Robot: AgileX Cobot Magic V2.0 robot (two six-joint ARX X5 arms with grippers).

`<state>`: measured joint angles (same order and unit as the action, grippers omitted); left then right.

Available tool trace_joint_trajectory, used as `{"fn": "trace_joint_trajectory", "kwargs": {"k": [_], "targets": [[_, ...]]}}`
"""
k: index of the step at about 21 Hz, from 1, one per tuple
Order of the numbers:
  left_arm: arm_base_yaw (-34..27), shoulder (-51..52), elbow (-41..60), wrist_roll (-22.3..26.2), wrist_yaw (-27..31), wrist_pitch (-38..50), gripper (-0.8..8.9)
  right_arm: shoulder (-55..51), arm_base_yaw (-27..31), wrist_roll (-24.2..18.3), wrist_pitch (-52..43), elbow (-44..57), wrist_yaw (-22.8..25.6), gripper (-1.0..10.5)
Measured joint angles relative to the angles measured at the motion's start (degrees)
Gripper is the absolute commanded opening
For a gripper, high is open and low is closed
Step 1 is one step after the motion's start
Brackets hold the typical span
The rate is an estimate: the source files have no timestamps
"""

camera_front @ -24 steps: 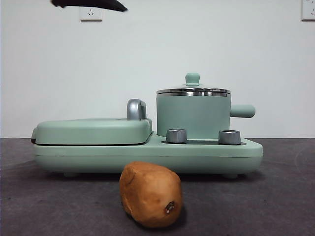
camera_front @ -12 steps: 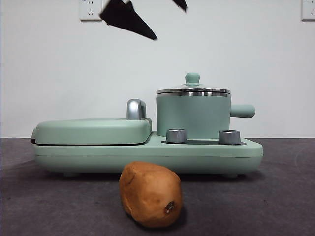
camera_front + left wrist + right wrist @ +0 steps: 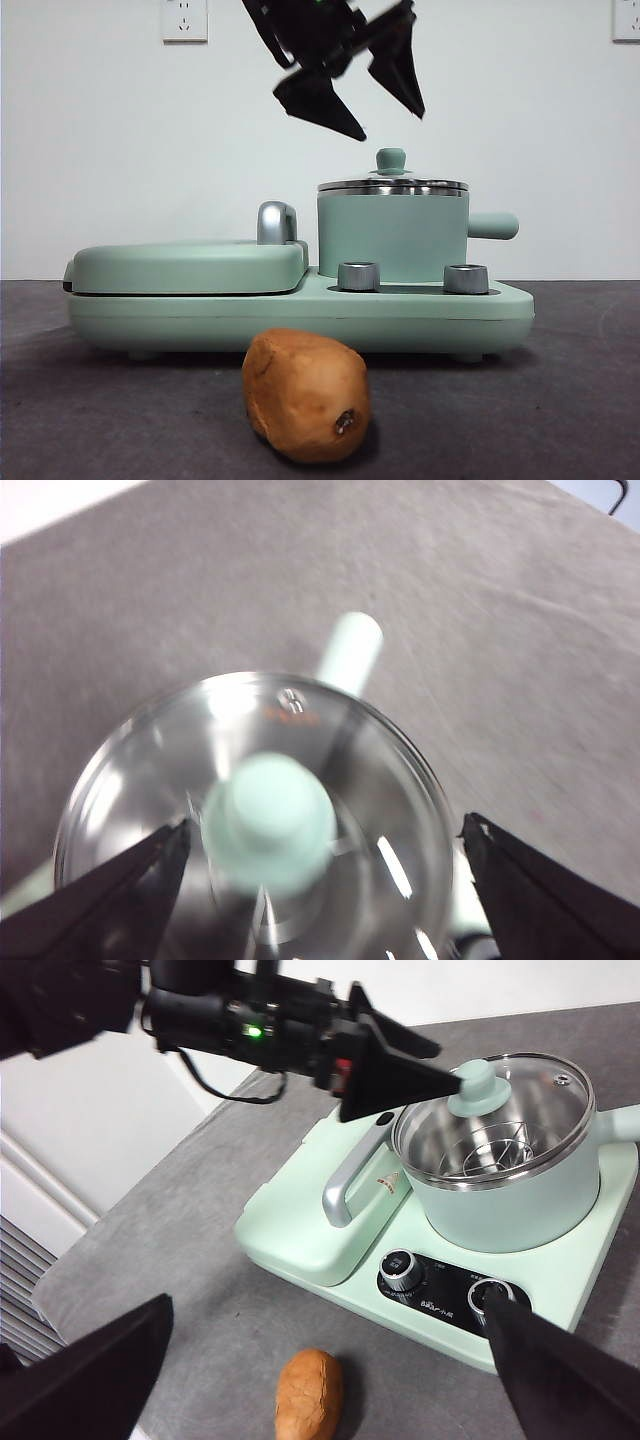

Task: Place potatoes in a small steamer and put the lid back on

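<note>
While the lid (image 3: 392, 183) sits shut on the small steamer (image 3: 393, 237), the left gripper (image 3: 372, 108) hangs just above the lid's green knob with its black jaws spread wide and holding nothing. The steamer stands on the right half of a green cooker base (image 3: 300, 312), and a flat griddle (image 3: 186, 266) fills the left half. The potato (image 3: 307, 394) lies alone on the dark table (image 3: 560, 400), at 6 o'clock from the cooker, near its front edge.

Looking down from the left wrist, the knob (image 3: 268, 823) shows blurry between the two open jaws, and the side handle (image 3: 350, 652) pokes out at 1 o'clock from it.

From the right wrist, a wire rack (image 3: 488, 1150) shows through the glass lid (image 3: 520, 1080); no food is in the pot. The right gripper (image 3: 330, 1380) hangs high with jaws wide apart, holding nothing, and the potato (image 3: 309, 1394) lies on the table well below it.
</note>
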<state>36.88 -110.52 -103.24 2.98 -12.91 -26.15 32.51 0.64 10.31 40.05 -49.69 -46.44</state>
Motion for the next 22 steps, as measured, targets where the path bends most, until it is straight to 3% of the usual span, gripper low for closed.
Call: {"fn": "trace_joint_trajectory", "kwargs": {"k": [6, 13, 22], "targets": [[0.0, -2.5, -0.1, 0.0, 2.8, 4.3, 4.32, 0.0, 0.0, 0.0, 0.0, 0.0, 0.0, 5.0], [0.0, -5.6, -0.3, -3.2, 3.3, 5.0, 4.14, 0.0, 0.0, 0.0, 0.0, 0.0, 0.1, 5.0], [0.1, -5.5, -0.7, -2.9, 4.4, 5.2, 0.83, 0.0, 0.0, 0.0, 0.0, 0.0, 0.2, 5.0]]}}
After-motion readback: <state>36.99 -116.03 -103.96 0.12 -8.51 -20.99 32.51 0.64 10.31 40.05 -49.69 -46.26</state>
